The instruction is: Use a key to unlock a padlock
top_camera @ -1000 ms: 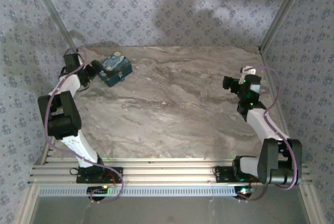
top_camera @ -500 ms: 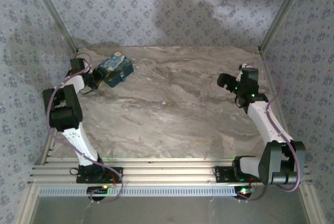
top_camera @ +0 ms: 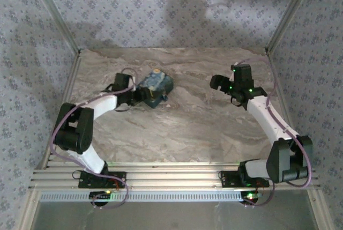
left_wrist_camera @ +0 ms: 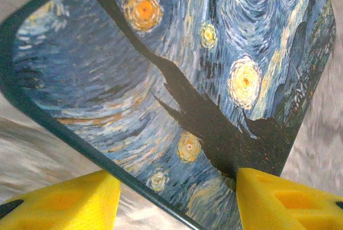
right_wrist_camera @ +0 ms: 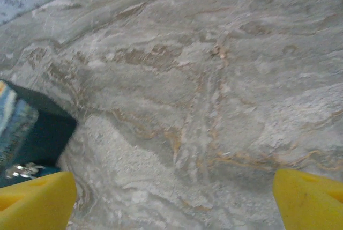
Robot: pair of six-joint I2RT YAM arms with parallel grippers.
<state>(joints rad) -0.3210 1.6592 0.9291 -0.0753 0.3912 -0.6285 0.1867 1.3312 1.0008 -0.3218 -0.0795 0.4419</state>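
Two yellow fingers (left_wrist_camera: pixel 59 203) of the left end effector (left_wrist_camera: pixel 177 198) pinch a rectangular swirl-painted box (left_wrist_camera: pixel 177 69); right end effector (right_wrist_camera: pixel 174 198) gapes empty.

Right tool (right_wrist_camera: pixel 172 200) spread wide, marble table (right_wrist_camera: pixel 225 80), blue box (right_wrist_camera: pixel 32 131) at left

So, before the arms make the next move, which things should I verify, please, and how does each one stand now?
1. The left pincer holds the box: ok, its fingers sit on both sides.
2. The right pincer is open: ok.
3. The right pincer is apart from the box: ok, it is over bare table.
4. The padlock is found: cannot tell; the metal piece beside the box is blurred.
5. The key is found: cannot tell.
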